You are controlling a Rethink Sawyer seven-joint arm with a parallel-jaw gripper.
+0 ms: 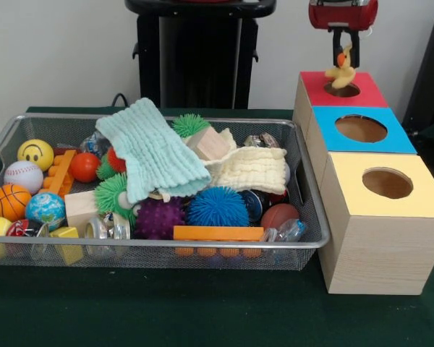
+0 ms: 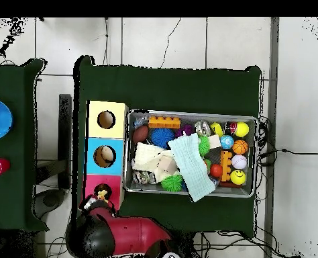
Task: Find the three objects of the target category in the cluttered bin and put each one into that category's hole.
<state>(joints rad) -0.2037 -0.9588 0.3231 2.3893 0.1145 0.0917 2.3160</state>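
I see gripper (image 1: 345, 54) clenched on yellow duck (image 1: 341, 71) | duck hangs directly above red-topped box's hole (image 1: 342, 90), just clear of rim | judgement: straight drop suffices | wire bin (image 1: 312, 242) well apart.

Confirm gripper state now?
Gripper: shut on the yellow duck, right above the hole in the red-topped box.

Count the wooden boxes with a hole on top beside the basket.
3, in a row beside the basket: red-topped box farthest back, under the claw holding a duck; blue-topped box in the middle; yellow-topped box nearest the front camera.
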